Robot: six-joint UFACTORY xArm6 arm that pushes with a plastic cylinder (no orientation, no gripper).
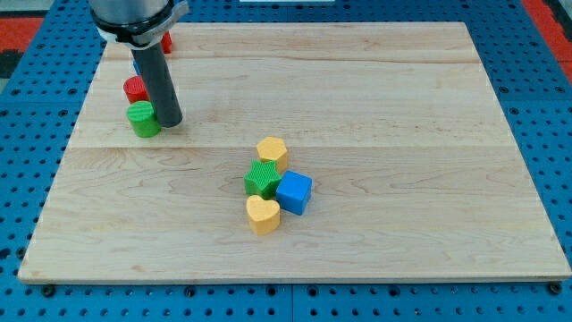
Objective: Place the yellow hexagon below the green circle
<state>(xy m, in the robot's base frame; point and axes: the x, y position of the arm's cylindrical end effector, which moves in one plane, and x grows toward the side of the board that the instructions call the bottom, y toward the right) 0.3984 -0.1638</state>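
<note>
At upper left of the surface (402, 107), my tip (170, 122) touches the green circle (142, 118); the yellow hexagon (272, 152) lies well apart, toward lower right; no jaws fitted.

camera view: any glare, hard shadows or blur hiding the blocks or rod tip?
Camera view: even, soft light, no glare on the wooden board; short soft shadows under the yellow hexagon and blue cube; all sharp; my tip touches the green circle's right side and hides blocks behind.
</note>
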